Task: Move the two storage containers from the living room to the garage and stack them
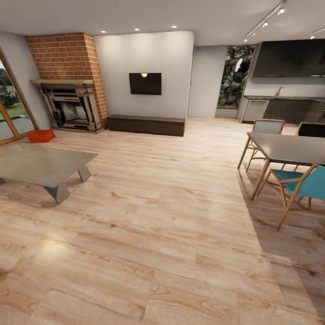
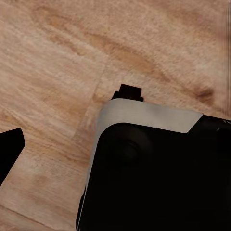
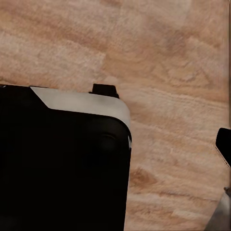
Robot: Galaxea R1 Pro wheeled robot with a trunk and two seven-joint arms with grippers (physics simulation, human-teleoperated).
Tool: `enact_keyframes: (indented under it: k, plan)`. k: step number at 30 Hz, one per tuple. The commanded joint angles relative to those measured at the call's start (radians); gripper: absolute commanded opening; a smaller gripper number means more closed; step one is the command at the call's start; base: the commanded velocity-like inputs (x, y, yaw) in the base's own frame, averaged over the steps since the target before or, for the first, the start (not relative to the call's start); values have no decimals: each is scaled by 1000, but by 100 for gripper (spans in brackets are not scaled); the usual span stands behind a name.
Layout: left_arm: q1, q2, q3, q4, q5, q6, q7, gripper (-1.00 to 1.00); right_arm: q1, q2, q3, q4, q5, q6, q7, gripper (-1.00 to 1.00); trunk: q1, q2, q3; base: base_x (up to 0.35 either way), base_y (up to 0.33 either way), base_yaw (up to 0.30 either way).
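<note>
Nearest, the wrist views look down on light wood-plank floor [image 2: 57, 62], with the robot's black, grey-trimmed base [image 2: 159, 173] beneath each arm. A dark tip at the edge of the left wrist view may be a finger of the left hand, and a dark bit at the edge of the right wrist view may belong to the right hand; whether either hand is apart or together cannot be told.

In the head view the plank floor [image 1: 162, 234] of the living room stretches ahead. On the left stands a low grey coffee table [image 1: 40, 164]; on the right a grey dining table [image 1: 289, 149] with wooden chairs, one with a teal seat [image 1: 300, 183].

Farther off, one orange-red storage container [image 1: 41, 136] sits on the floor just past the coffee table's far edge, near the glass door and in front of the brick fireplace [image 1: 72, 106]. On the far wall hangs a dark screen [image 1: 145, 83] above a long dark bench [image 1: 146, 124]. A kitchen counter [image 1: 284, 108] lies at the far right.
</note>
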Motion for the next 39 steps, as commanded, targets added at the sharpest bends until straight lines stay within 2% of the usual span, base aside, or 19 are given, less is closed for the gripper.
enact_keyframes:
  k: [1, 27, 39]
  plan:
    - [-1, 0, -8, 0, 9, -3, 3, 100, 0, 0, 8, 0, -10, -2, -2, 100, 1, 0, -1, 322, -92, -13]
    - [0, 1, -8, 1, 9, -3, 4, 100, 0, 0, 10, 0, -9, -2, -2, 100, 1, 0, -1, 322, -92, 1]
    - [0, 1, -8, 1, 9, -4, 4, 100, 0, 0, 10, 0, -8, -3, -2, 100, 1, 0, -1, 322, -92, 228]
